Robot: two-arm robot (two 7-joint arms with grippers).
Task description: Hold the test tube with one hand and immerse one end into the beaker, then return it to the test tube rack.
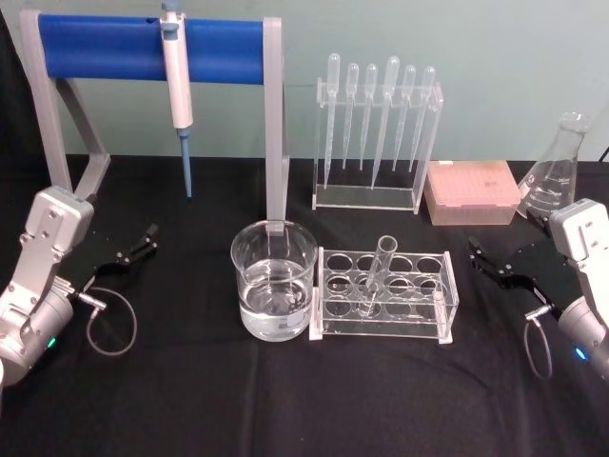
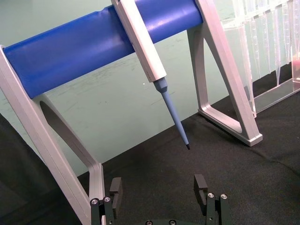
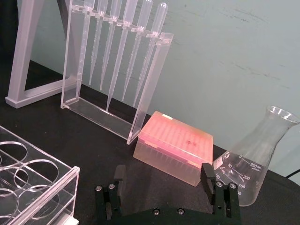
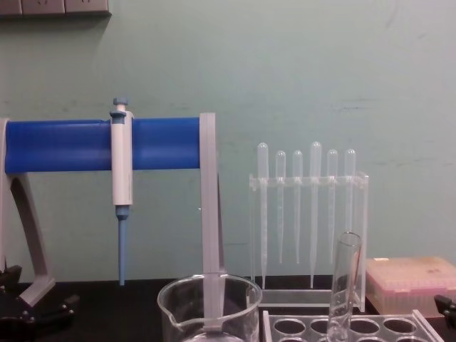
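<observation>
Pale green wall [image 4: 320, 71] in bg, black cloth [image 1: 285, 400] over table.

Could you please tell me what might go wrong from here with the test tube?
The test tube leans in its rack, so the open right hand, or the left hand, may grip it off-axis and let it slip. The beaker holds water and stands beside the rack; a swing could knock it. The flask sits near that hand's wrist.

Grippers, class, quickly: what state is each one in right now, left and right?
Left gripper: open, holding nothing, left of the beaker.
Right gripper: open, holding nothing, right of the test tube rack.
</observation>
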